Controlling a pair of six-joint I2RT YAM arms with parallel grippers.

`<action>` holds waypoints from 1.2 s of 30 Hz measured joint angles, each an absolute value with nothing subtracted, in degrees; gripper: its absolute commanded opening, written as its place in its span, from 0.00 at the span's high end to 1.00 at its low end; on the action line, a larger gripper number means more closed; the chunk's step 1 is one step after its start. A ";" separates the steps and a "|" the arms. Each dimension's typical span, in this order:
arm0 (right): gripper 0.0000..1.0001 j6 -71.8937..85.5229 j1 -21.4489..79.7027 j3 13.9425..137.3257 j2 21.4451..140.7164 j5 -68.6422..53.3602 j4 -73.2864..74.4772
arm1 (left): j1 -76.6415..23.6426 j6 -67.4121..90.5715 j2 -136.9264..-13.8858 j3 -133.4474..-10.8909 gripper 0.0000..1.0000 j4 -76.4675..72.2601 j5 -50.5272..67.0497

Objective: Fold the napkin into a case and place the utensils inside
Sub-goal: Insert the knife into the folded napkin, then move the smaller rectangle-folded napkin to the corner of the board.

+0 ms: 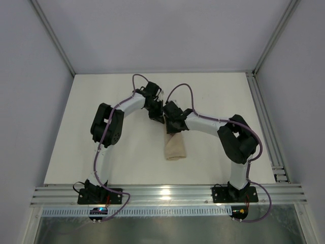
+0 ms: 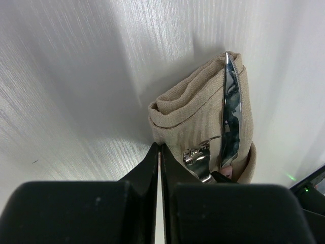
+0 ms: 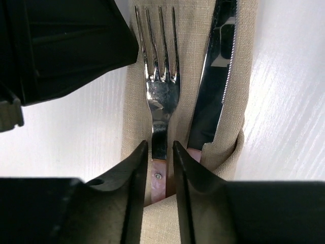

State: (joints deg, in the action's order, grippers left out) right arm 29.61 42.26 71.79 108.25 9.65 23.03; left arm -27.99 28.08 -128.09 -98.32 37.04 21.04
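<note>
Fork (image 3: 161,94) between right tool (image 3: 160,146) jaws

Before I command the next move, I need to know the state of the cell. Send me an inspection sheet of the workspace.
Surface: white table, flat and matte.
Job's things: napkin case lies flat between the arms. The fork and knife sit side by side in it, handles tucked into the pocket, tines and blade sticking out.
Clutter: nothing seen.
Grippers: left gripper is shut on the edge of the case. The right gripper has its jaws astride the fork's handle; whether they pinch it cannot be told.
Cables: purple cables loop along both arms, off the case.
Surroundings: grey walls; aluminium rail at the near edge.
</note>
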 measured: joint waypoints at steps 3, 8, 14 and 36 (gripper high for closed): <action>0.59 28.82 42.26 71.79 107.11 9.69 24.18 | -27.99 27.97 -128.09 -98.32 0.99 37.08 20.99; 0.56 27.42 41.69 72.03 100.92 8.54 25.85 | -27.99 26.44 -127.74 -98.35 0.93 37.95 20.71; 0.56 27.11 38.68 69.97 91.88 4.97 25.15 | -27.99 23.35 -125.62 -98.19 0.93 42.15 19.97; 0.59 25.43 27.40 51.33 88.58 -10.68 17.37 | -43.05 14.48 -112.22 -82.70 0.68 47.27 19.09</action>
State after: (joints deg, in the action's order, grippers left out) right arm 25.43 27.40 51.33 88.58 -10.68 17.37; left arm -43.05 14.48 -112.22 -82.70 47.27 19.09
